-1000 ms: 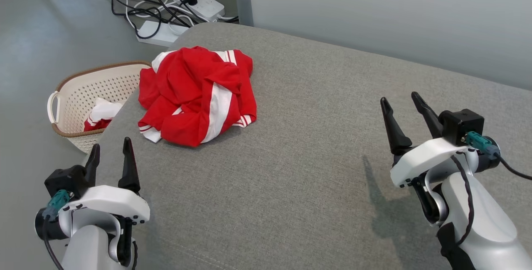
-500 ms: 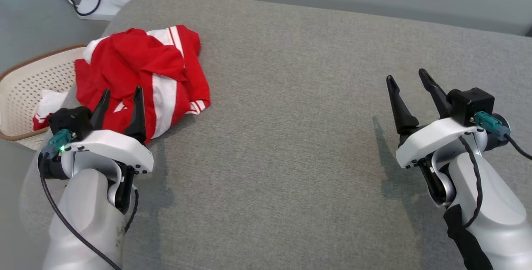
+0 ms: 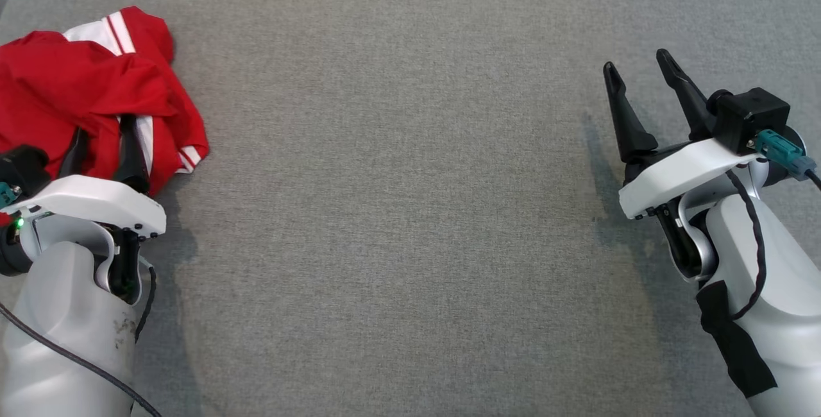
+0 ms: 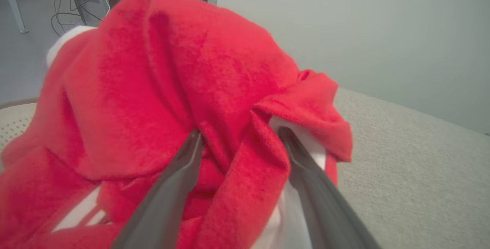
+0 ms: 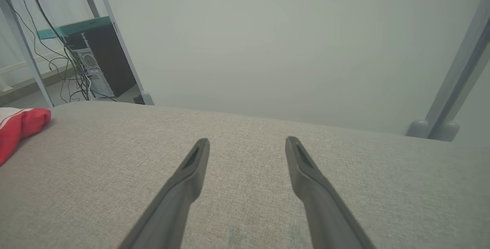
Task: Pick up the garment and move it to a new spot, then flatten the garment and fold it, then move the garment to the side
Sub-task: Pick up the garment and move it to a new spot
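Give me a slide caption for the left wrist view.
Left gripper, jaws open, straddles a fold of the crumpled red-and-white garment on the grey cushion.

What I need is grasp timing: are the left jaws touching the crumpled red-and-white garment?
Touching. Left wrist view: left gripper, jaws open, pokes into the red-and-white garment; folds cover both tips.

A crumpled red garment (image 3: 77, 77) with white stripes lies at the far left of the grey fabric surface (image 3: 397, 212), partly cut off by the picture's edge. The left gripper (image 3: 102, 141) sits at the garment's near edge. Its two dark fingers are spread, with their tips tucked in among the red folds. The right gripper (image 3: 636, 63) hangs well apart on the right over bare fabric, fingers parted and holding nothing, and casts a shadow beside it.
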